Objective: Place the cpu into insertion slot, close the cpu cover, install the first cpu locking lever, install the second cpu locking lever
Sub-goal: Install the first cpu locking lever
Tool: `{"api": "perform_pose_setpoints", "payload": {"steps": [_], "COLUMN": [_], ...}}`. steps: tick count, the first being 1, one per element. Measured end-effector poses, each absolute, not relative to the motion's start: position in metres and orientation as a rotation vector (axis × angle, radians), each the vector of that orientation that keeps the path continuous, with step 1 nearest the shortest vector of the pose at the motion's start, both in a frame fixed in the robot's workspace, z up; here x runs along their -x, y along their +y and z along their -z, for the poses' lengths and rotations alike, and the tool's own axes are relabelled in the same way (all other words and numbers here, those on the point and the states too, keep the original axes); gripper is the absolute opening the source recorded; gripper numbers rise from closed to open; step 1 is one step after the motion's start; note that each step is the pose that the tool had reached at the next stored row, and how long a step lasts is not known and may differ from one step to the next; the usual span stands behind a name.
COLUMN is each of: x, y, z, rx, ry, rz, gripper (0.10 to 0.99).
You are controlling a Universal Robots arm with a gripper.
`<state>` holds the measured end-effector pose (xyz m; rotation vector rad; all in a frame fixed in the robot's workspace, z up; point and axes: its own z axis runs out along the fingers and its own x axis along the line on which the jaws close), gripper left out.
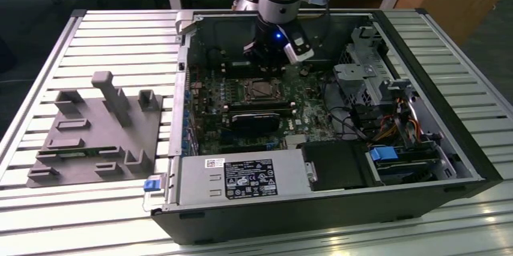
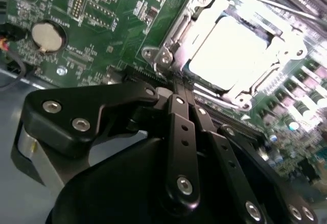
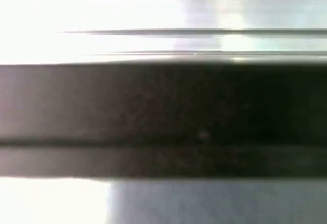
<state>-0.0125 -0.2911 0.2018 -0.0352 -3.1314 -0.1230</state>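
Grey fixture tray (image 1: 96,130): at the exterior view's left on the slatted surface (image 1: 120,39), well apart from the work.

Open computer case (image 1: 449,112): walls on all sides; room for moving mostly straight up and out.

Motherboard (image 2: 102,9): coin cell (image 2: 48,36) well apart from the socket.

End effector (image 1: 268,57): over the board, just behind the socket; linkage bars drawn together in the second wrist view (image 2: 179,94), holding nothing, tips hidden.

Cpu (image 2: 232,48): seated in the socket, bright metal top showing.

Cpu cover (image 2: 179,35): closed around the chip, judging by the frame lying flat.

Locking levers: state not discernible.

Risk: tip descending off-line could scrape socket-edge parts or skid across the cover; cause, close quarters.

Drive cage and cables (image 1: 376,118): at the exterior view's right, snag hazard on a sideways swing.
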Motion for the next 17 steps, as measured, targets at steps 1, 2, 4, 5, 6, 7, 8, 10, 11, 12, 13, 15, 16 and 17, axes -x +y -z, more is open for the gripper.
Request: {"api": "perform_pose_setpoints", "payload": {"steps": [1,2,4,5,6,7,8,10,11,12,13,15,16,17], "x": [0.0126,0.0126,0.0126,0.0126,0.0127,0.0127,0.0127,0.0126,0.0127,0.0127,0.0126,0.0126,0.0126,0.0126], "y": [-0.2912,-0.2912,-0.2912,-0.2912,-0.2914,-0.2915,-0.2918,-0.2920,-0.2922,-0.2924,-0.2926,-0.2930,-0.2933,-0.2935], "z": [-0.2050,-0.2077,-0.2089,-0.2089,-0.2089,-0.2089,-0.2089,-0.2089,-0.2089,-0.2090,-0.2090,-0.2089,-0.2089,-0.2089], "rx": [0.035,0.035,0.035,0.035,0.035,0.036,0.035,0.035,0.035,0.035,0.035,0.035,0.035,0.035], "ry": [-3.131,-3.131,-3.131,-3.131,-3.131,-3.131,-3.131,-3.131,-3.131,-3.131,-3.131,-3.131,-3.131,-3.131], "rz": [0.122,0.122,0.122,0.122,0.121,0.121,0.121,0.121,0.121,0.121,0.121,0.121,0.121,0.121], "gripper": [0.106,0.106,0.106,0.106,0.106,0.106,0.106,0.106,0.106,0.106,0.106,0.106,0.106,0.106]}}
